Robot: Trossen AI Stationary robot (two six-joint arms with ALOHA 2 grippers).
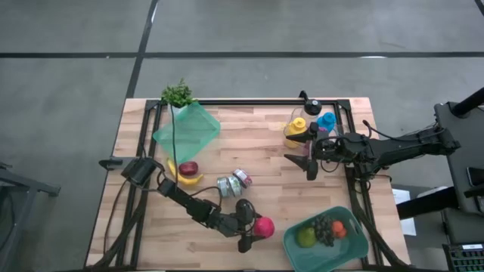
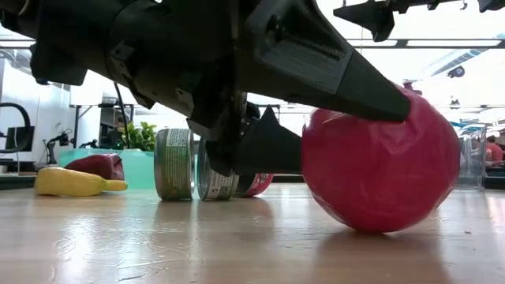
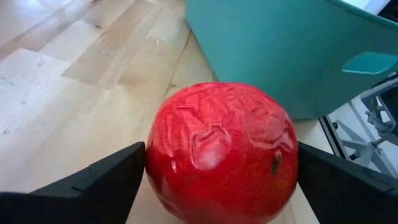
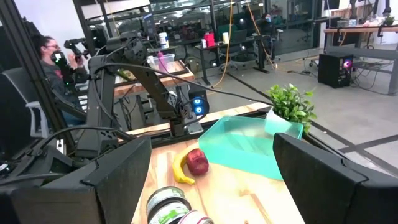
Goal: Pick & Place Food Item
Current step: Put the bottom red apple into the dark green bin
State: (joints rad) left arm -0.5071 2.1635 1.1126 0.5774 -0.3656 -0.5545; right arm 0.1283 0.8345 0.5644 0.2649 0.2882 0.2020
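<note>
Left fingers (image 3: 221,180) apart, one each side of the red apple (image 3: 222,152). In the left wrist view both dark tips sit right at the apple's flanks; can't tell if they actually touch it. Apple rests on the tabletop (image 1: 265,143), visible in the low view (image 2: 381,162), with my left finger above it and just behind. Just beyond my left fingertips: the teal bin (image 3: 292,50), close to the apple, not touching it. From above, that bin (image 1: 293,242) holds a green fruit (image 1: 305,236), dark grapes (image 1: 324,229) and an orange item (image 1: 338,229); the apple (image 1: 263,227) is beside its rim, outside it.

Behind my left fingers, back along the arm: three cans (image 1: 233,182) lying near each other, then a banana (image 1: 187,178) with a dark red fruit (image 1: 188,168) touching it. Further off, a second teal tray (image 1: 187,127) with a small plant (image 1: 177,94) at its far corner.

Right fingers (image 1: 310,160) also apart, holding nothing, hovering over the tabletop well away from the apple. Next to them: yellow bottle (image 1: 296,130) and blue cup (image 1: 326,121). Between the right fingers in the right wrist view: teal tray (image 4: 245,146), plant (image 4: 291,106), banana (image 4: 180,169), dark red fruit (image 4: 198,160), cans (image 4: 171,205). A person (image 4: 53,53) sits in the room past the tabletop.
</note>
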